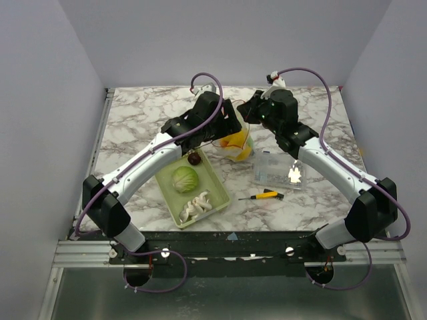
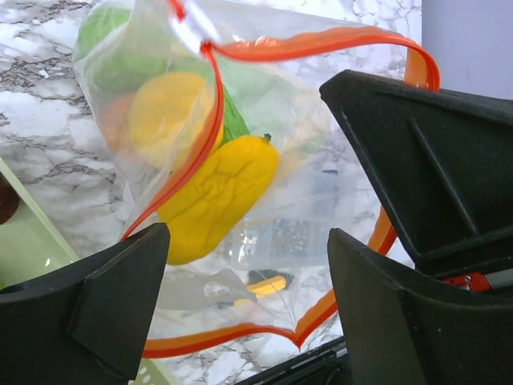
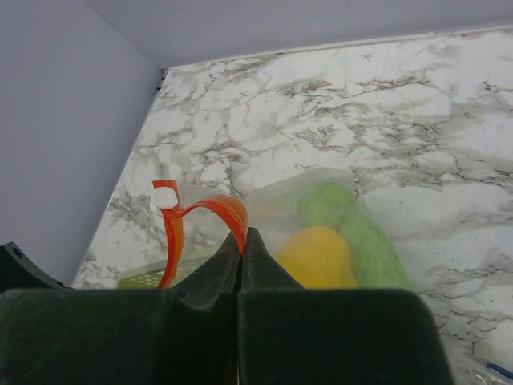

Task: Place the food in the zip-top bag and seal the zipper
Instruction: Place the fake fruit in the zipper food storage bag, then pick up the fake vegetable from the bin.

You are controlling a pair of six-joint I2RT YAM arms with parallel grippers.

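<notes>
The zip-top bag [image 1: 237, 145] stands mid-table, holding yellow, orange and green food [image 2: 218, 192]. Its red-orange zipper [image 2: 321, 38] gapes open in a loop. My right gripper [image 1: 250, 110] is shut on the zipper strip [image 3: 232, 212], pinching it at the fingertips [image 3: 255, 250]; the white slider tab [image 3: 165, 195] sits left of the pinch. My left gripper [image 2: 248, 234] is open and empty, its jaws wide either side of the bag's mouth, and in the top view it [image 1: 230, 125] is beside the bag. A green cabbage [image 1: 185, 179], white mushrooms [image 1: 198, 205] and a dark purple piece [image 1: 194, 159] lie in the basket.
The pale green mesh basket [image 1: 217, 180] lies near-left of the bag, under my left arm. A rigid clear plastic box [image 1: 279, 170] stands to the right of the bag. A yellow-and-black screwdriver [image 1: 261, 195] lies near the front edge. Walls enclose the table.
</notes>
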